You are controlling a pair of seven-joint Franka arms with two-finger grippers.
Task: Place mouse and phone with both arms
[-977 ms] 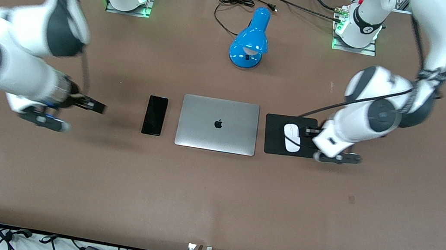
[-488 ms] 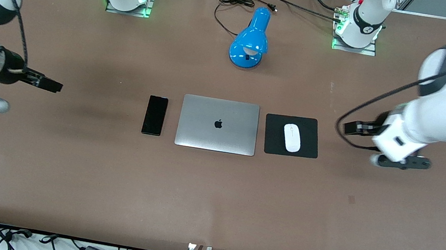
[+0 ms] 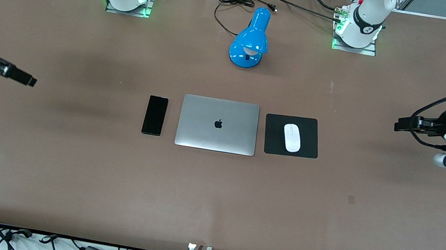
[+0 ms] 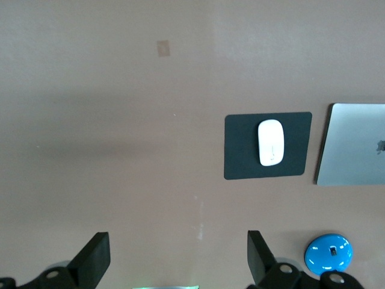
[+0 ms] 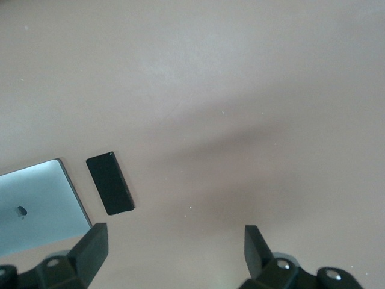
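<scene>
The white mouse lies on a black mouse pad beside the closed silver laptop, toward the left arm's end. The black phone lies flat beside the laptop, toward the right arm's end. My left gripper is up over bare table near the left arm's end, open and empty; its wrist view shows the mouse far off from the gripper. My right gripper is up over bare table near the right arm's end, open and empty; its wrist view shows the phone away from the gripper.
A blue desk lamp lies farther from the front camera than the laptop, its black cable coiled near the bases. The brown table is bare nearer the front camera. The lamp also shows in the left wrist view.
Both arms have swung outward from the middle to the table's ends. The left gripper has drawn away from the mouse, the right gripper from the phone. Mouse and phone have not moved.
</scene>
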